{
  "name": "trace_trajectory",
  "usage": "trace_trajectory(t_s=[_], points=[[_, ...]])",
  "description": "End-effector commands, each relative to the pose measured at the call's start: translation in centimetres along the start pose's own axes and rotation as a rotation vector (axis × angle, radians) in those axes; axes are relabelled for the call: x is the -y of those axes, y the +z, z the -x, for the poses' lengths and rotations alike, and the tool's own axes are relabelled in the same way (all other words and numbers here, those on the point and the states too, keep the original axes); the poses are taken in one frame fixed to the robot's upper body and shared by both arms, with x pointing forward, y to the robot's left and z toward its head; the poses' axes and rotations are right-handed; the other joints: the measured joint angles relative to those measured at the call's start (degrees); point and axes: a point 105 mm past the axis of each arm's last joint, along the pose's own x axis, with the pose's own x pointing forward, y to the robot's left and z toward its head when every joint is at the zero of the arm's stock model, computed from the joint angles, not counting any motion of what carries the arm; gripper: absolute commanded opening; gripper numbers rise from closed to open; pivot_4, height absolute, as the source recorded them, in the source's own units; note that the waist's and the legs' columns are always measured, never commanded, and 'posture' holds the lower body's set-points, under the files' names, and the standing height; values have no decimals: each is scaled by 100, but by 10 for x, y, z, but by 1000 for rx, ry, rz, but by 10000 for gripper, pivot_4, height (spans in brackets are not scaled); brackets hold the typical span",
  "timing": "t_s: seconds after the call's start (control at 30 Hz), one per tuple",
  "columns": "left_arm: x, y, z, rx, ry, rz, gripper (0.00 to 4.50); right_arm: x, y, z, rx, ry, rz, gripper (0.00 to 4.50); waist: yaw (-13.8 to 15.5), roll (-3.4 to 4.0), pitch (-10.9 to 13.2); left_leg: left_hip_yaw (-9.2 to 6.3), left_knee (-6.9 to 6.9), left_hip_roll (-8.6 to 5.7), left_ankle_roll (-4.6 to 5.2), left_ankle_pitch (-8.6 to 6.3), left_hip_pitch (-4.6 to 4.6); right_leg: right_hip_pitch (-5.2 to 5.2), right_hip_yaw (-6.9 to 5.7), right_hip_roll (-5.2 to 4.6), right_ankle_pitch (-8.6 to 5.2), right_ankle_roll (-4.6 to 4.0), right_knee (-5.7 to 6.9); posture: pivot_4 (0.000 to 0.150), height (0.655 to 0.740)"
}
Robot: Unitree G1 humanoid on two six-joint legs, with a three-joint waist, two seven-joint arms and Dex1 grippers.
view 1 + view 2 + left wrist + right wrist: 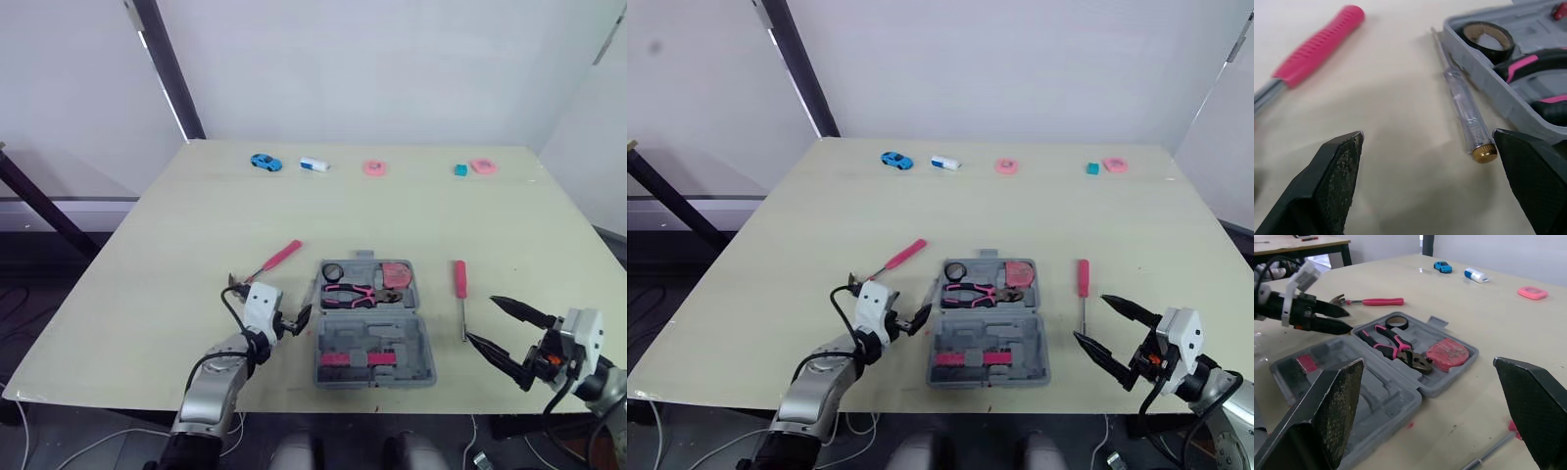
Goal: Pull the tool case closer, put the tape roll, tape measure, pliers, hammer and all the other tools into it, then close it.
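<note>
Both of my grippers stand open. Left gripper (301, 318) sits at lower left of centre in the head view, fingers spread and pointing at the left wall of the tool case (375, 341). Between those fingers, in the left wrist view, lies a clear-handled tester screwdriver (1464, 112) with a brass cap, flat on the table (176, 245) just beside the case wall. Right gripper (482, 319) hangs at lower right, jaws wide apart, near the bare shaft end of a pink-handled screwdriver (459, 278), which lies to the right of the case.

The case lies open at lower centre of the frame. Its farther half holds the tape roll (333, 271) at the left, the pliers (353, 292) below it, and the pink tape measure (397, 274) at the right. The hammer (269, 262) lies outside on the table, up and left of the case, its pink handle angled toward the upper right.
</note>
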Motion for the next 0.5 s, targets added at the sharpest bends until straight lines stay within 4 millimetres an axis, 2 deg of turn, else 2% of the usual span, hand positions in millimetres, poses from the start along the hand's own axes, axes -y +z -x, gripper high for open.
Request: trace_trajectory(t_s=[0.03,0.2,0.3,0.33,0.5], points=[[3,1,-4,0,-10,-2,45000,-7,10,-2,-6,49,45,44557,2,0,0,0,0,0,0,0,0,0,0,0,1,2,0,1500,7400],[2,0,-5,-5,-2,23,45000,-21,13,-6,-31,151,46,44557,1,0,0,-1,0,0,0,0,1,1,-1,0,0,0,1,1500,7400],[1,0,-5,-3,0,20,38951,-25,18,-11,-31,194,63,45000,3,0,0,-1,2,0,0,0,1,1,-2,-1,-1,-2,1,1500,7400],[0,0,-5,-3,2,19,36004,-25,19,-12,-30,201,63,45000,1,0,0,-2,2,0,0,0,1,1,0,-1,-1,-1,1,1500,7400],[-7,-2,3,-4,35,15,10102,-27,24,-20,-12,227,61,45000,1,0,0,-2,1,0,0,0,0,1,-2,-1,0,1,0,1500,7400]])
